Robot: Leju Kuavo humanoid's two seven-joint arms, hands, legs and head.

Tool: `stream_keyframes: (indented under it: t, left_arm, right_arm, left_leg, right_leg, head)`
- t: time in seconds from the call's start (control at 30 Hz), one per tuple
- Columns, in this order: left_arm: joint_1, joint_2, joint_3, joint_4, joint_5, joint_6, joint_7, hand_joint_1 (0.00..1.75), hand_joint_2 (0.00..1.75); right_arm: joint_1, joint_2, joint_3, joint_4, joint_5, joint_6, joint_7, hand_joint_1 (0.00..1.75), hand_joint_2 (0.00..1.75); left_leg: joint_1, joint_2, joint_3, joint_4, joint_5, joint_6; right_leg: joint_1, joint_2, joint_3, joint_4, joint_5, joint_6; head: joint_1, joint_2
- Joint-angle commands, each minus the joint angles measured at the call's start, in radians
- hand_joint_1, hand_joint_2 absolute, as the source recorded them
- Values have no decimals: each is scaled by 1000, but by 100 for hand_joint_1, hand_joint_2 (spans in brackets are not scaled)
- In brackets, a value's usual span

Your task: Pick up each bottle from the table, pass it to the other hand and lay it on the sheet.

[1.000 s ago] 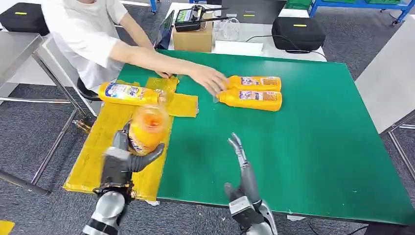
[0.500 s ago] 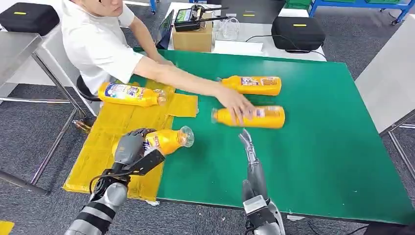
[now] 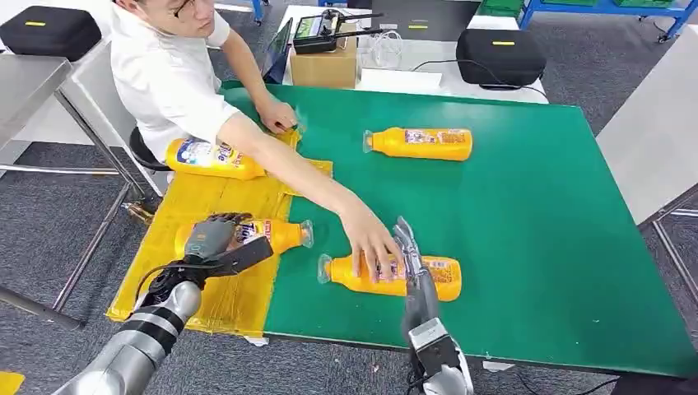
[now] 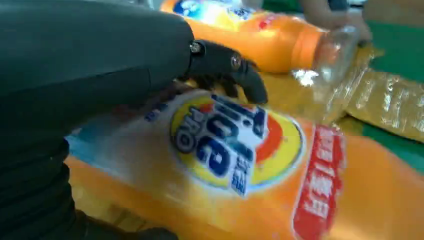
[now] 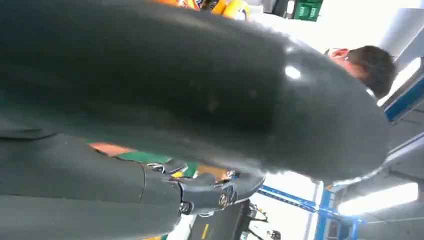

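An orange bottle (image 3: 276, 234) lies on its side on the yellow sheet (image 3: 189, 202), cap pointing to the green table (image 3: 560, 214). My left hand (image 3: 214, 239) grips its base end, with the fingers (image 4: 235, 67) lying over the label (image 4: 235, 145). A second bottle (image 3: 212, 157) lies farther back on the sheet. A third bottle (image 3: 436, 278) lies near the table's front edge under a person's hand (image 3: 370, 243). My right hand (image 3: 414, 267) stands open well above the table, fingers straight. A fourth bottle (image 3: 420, 143) lies at the back of the table.
A person in a white shirt (image 3: 165, 78) sits at the far left and reaches an arm across the sheet and table. A cardboard box (image 3: 325, 64) and a black case (image 3: 500, 54) stand behind the table. A grey table (image 3: 654, 140) is at the right.
My left hand has lowered its bottle flat onto the sheet. The person has dragged a bottle from the back of the table to the front edge.
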Motion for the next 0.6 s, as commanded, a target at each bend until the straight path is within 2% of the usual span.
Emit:
stream_keyframes:
  t: [0.03, 0.2, 0.33, 0.5, 0.6]
  left_arm:
    - [12, 23, -18, -40, 146, -140, -77, 0, 175]
    - [70, 38, 0, -196, 374, -257, -161, 0, 175]
    - [131, 17, 50, -364, 634, -320, -242, 0, 175]
    - [143, 19, 45, -398, 643, -322, -225, 0, 175]
    - [199, -74, 144, -542, 935, -370, -320, 0, 175]
  right_arm:
    - [-49, 5, -36, 104, -8, 7, -3, 0, 0]
    - [-63, 3, -27, 139, -9, 9, -16, 0, 0]
    - [-68, -2, -17, 151, -10, -5, -22, 0, 0]
    - [-67, -4, -15, 149, -12, -7, -22, 0, 0]
    - [-65, -17, -6, 143, 4, -35, -22, 0, 0]
  left_leg:
    - [0, 1, 1, -2, 0, 2]
    - [0, 0, 1, -3, 1, 3]
    - [1, -1, 0, -2, 0, 3]
    - [0, -1, 0, -1, 0, 2]
    - [1, -2, 1, -4, 1, 4]
  right_leg:
    - [1, 1, 1, -2, 0, -4]
    - [1, 1, 1, -3, 2, -5]
    - [2, 1, 0, -3, 1, -5]
    - [1, 0, 0, -1, 0, -3]
    - [2, 0, 2, -5, 1, -7]
  head:
    - [0, 0]
    - [0, 0]
    - [0, 0]
    - [-1, 0]
    - [0, 0]
